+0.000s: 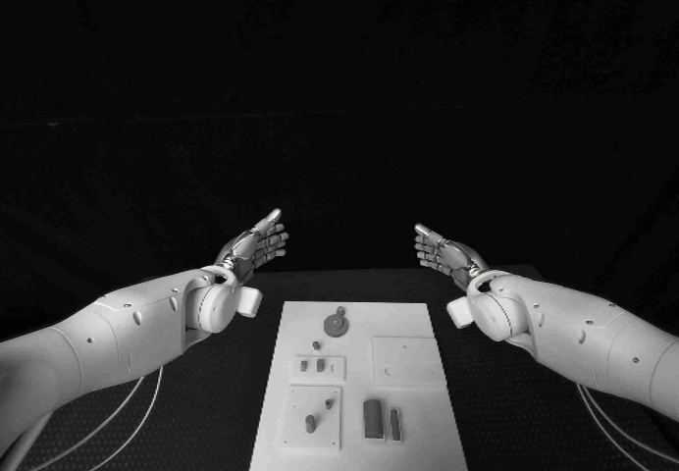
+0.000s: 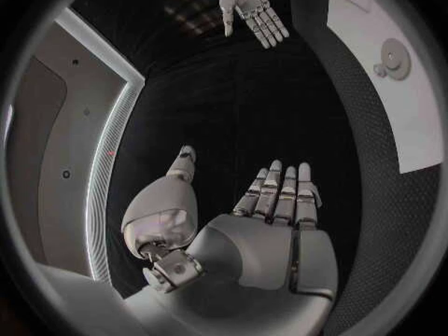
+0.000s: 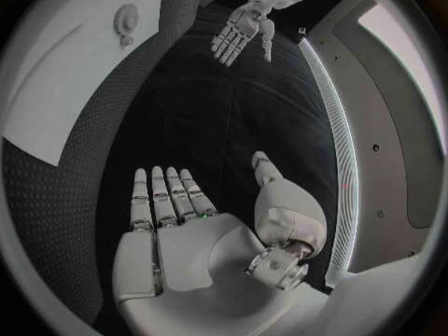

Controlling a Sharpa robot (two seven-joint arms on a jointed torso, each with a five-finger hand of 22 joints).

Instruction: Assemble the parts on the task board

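Observation:
The white task board (image 1: 410, 324) lies in the middle of the table, with small grey parts on it: a round gear-like part (image 1: 337, 323) near its far end, two upright blocks (image 1: 374, 417) near the front, and small pegs (image 1: 311, 423) in a square plate. My left hand (image 1: 253, 244) is raised beyond the board's far left corner, fingers straight and apart, holding nothing. My right hand (image 1: 445, 252) mirrors it beyond the far right corner, also flat and empty. The left wrist view shows the left hand's (image 2: 271, 201) flat palm, the right hand (image 2: 250, 7) and the board (image 2: 392, 67); the right wrist view shows the right hand (image 3: 172, 201), the left hand (image 3: 241, 30) and the board (image 3: 84, 60).
The black table (image 1: 227, 392) surrounds the board on both sides. Cables (image 1: 128, 407) run under each forearm near the front. A recessed square plate (image 1: 406, 358) sits on the board's right half.

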